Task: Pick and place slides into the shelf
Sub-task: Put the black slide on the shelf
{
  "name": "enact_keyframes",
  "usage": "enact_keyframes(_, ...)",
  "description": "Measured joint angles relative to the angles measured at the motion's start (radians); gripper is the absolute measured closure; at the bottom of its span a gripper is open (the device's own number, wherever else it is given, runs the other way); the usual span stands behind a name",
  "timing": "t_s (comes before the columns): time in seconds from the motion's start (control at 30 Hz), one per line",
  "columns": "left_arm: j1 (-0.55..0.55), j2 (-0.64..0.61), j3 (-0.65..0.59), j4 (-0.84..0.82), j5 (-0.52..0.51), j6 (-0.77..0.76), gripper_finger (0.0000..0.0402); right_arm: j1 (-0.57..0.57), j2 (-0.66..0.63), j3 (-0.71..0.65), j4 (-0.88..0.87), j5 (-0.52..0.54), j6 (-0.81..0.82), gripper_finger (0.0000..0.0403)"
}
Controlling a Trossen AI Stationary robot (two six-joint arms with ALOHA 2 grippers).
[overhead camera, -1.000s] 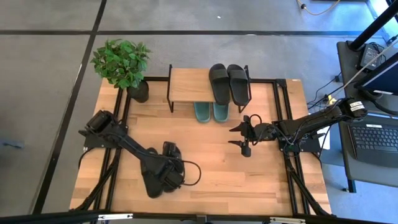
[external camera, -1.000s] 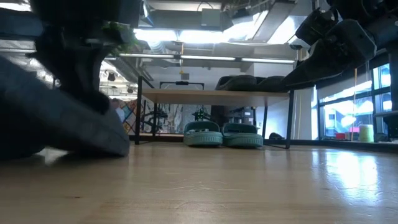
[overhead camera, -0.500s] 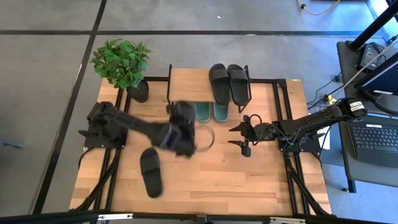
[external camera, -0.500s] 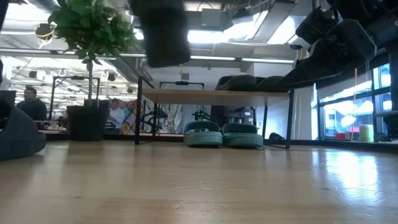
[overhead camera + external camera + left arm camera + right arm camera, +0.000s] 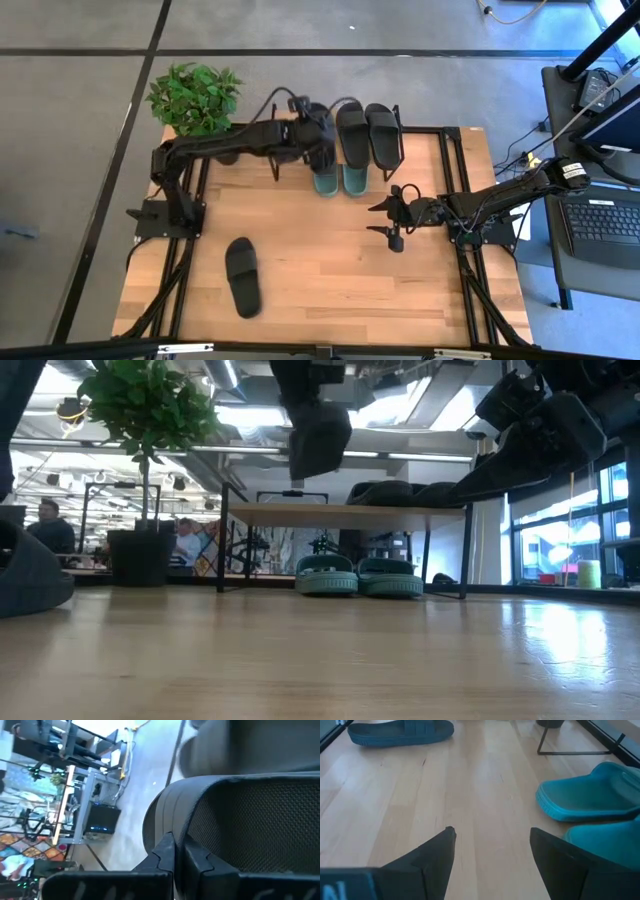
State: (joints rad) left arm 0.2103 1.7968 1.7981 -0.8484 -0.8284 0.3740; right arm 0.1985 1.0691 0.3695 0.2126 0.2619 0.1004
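Note:
My left gripper (image 5: 305,128) is shut on a black slide (image 5: 320,148) and holds it in the air over the shelf (image 5: 285,150), left of the black pair (image 5: 367,132) that lies on the top board. In the low view this slide (image 5: 318,438) hangs above the board (image 5: 340,513). A green pair (image 5: 340,181) stands on the table under the shelf. Another black slide (image 5: 243,277) lies sole down on the table at the near left. My right gripper (image 5: 388,221) hovers open right of the table's middle, with nothing between its fingers (image 5: 445,845). My left gripper pinches an edge of the black slide (image 5: 165,827) between its two fingers (image 5: 167,855). Whether that edge belongs to the strap or the sole I cannot tell. The slide is lifted clear and hangs below the gripper, above the shelf's top board.
A potted plant (image 5: 195,100) stands at the far left corner, beside the shelf. The shelf's thin black leg (image 5: 570,751) stands near the green slides (image 5: 590,795). A laptop (image 5: 600,225) sits off the table's right edge. Bare wood (image 5: 330,280) lies between the arms.
My left gripper has risen from the near left of the table with one black slide and swung toward the far edge and right, rolling its wrist, until it is over the shelf. The other black slide has stayed on the table.

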Motion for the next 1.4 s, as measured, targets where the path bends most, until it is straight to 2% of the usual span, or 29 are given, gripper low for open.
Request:
enact_keyframes(0.23,0.07,0.062,0.0,0.086,-0.004,0.1,0.04,0.0,0.0,0.0,0.001,0.007,-0.012,0.0146)
enact_keyframes(0.6,0.113,0.159,0.0,0.106,-0.016,0.124,0.04,-0.004,0.0,0.0,0.0,0.014,-0.006,0.0146)
enact_keyframes(1.07,0.109,0.189,0.0,0.135,0.066,0.124,0.04,-0.024,0.0,0.0,-0.009,0.018,-0.007,0.0146)
enact_keyframes(1.4,0.08,0.189,0.0,0.123,0.054,0.115,0.04,-0.024,0.0,0.0,-0.016,0.017,-0.006,0.0146)
